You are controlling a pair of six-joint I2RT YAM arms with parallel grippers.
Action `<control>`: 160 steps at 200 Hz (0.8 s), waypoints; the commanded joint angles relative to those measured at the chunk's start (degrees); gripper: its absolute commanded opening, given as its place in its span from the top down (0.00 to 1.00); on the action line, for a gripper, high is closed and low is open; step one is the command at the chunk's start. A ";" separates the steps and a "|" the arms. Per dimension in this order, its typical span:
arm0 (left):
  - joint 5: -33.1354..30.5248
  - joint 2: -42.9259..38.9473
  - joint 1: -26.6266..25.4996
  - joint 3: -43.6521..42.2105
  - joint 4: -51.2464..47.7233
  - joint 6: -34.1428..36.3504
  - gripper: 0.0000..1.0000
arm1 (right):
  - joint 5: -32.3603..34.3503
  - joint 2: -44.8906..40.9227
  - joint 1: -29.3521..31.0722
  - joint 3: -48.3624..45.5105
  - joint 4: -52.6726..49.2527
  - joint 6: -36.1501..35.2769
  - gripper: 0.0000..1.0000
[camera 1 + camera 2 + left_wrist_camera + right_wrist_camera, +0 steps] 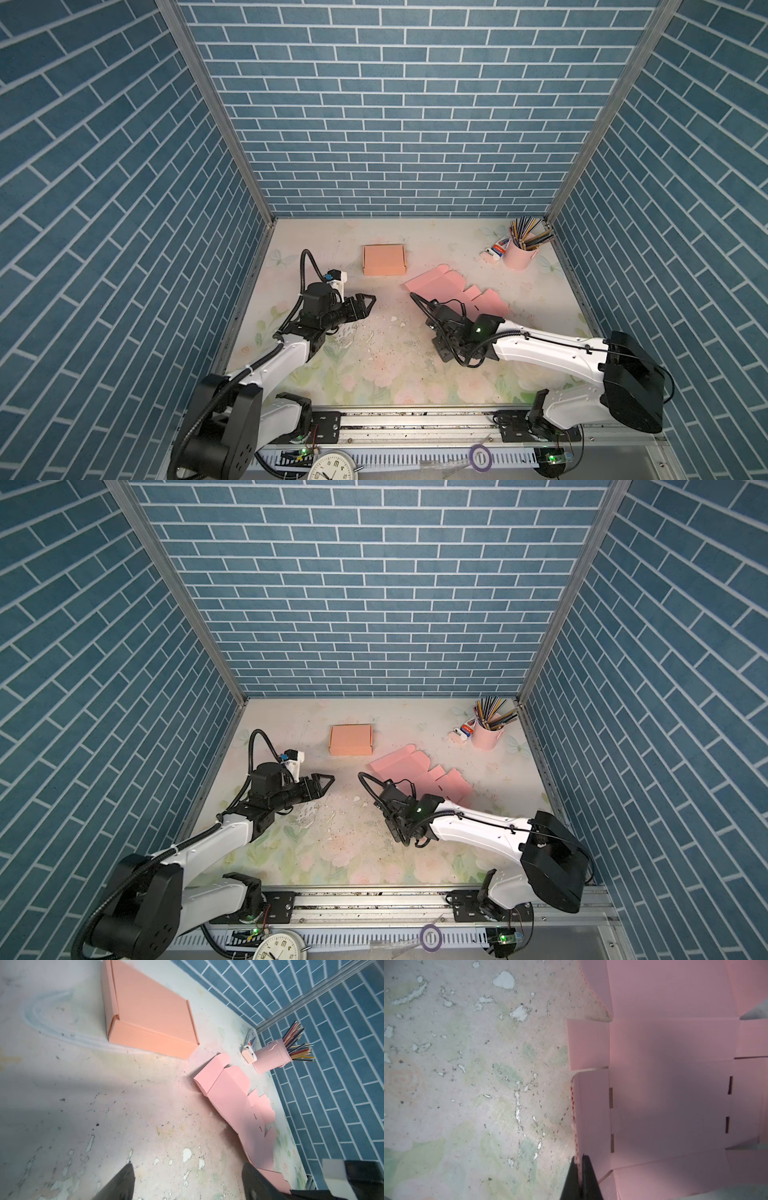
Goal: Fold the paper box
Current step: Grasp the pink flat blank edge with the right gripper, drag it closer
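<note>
Tabletop (374, 374) printed with faded flowers is seen in both top views, its coating chipped into white flecks near the middle. It is closed in on three sides by walls (399, 124) papered in a blue brick pattern, with metal posts (220, 116) at the back corners. A pink cup (517, 257) full of pencils (528, 232) is set in the far right corner. A clock (332, 467) is cut off by the bottom edge of the frame. A closed box (383, 259) in a peach tone lies just above centre.

The pink card sheet (440, 282) — the box not yet folded — is spread right of centre. It slants from upper left to lower right and is kept apart from the closed box. Its outline is stepped with flaps, crease lines are pressed into it, and short slots are cut along two of the creases.

In the right wrist view one flap edge is pinched between the closed fingers of the right claw (580, 1176). In both top views that corner of the sheet is hidden under the arm.

The left claw (371, 307) is held left of centre over bare table — its jaws are parted wide and nothing is gripped between them.
</note>
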 commanded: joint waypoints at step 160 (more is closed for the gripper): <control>-8.37 37.83 -2.61 28.19 7.17 2.15 0.44 | -12.40 -4.62 7.94 -9.24 14.16 -14.19 0.96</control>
